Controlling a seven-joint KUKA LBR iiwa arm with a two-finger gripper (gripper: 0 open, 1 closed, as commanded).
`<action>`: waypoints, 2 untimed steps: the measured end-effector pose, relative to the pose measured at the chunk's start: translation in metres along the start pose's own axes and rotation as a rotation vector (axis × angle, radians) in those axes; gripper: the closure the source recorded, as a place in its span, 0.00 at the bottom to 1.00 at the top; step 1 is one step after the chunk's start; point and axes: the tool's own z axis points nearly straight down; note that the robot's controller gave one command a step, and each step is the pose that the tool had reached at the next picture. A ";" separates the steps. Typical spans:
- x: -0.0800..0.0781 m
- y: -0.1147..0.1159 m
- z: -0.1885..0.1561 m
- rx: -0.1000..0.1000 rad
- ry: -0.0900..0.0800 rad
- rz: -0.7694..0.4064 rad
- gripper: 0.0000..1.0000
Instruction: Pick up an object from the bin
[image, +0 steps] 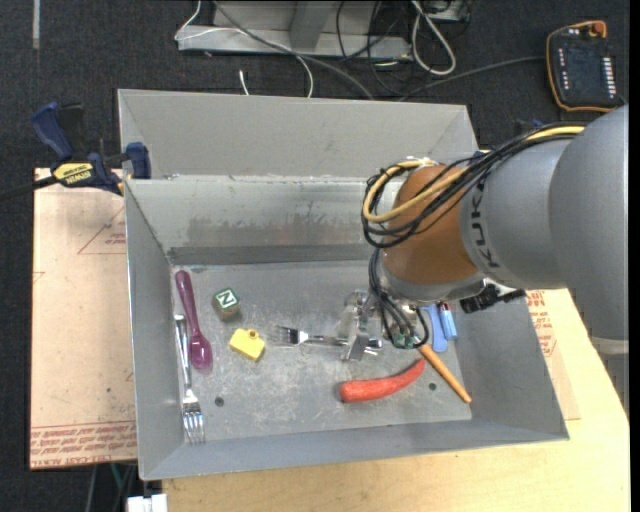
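The grey metal bin (150, 300) takes the big silver arm (560, 220) from the right. Its end effector (360, 335) sits low, right of centre; apart or together, I cannot tell. A curved red chilli (380, 386) lies just below it, and a small silver fork's (298, 338) handle meets it. Likely the grasping step: next, close and lift straight.

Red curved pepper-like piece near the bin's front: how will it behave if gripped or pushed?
The red piece looks smooth and rounded, so probably a light plastic toy, likely slippery. Its curve would probably make it pivot, not roll straight, when pushed. Its right tip lies near the orange pencil, which a push might disturb.
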 end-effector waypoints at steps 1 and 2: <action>0.000 0.000 0.000 0.000 0.000 0.000 1.00; 0.002 0.000 -0.029 0.000 0.005 0.000 1.00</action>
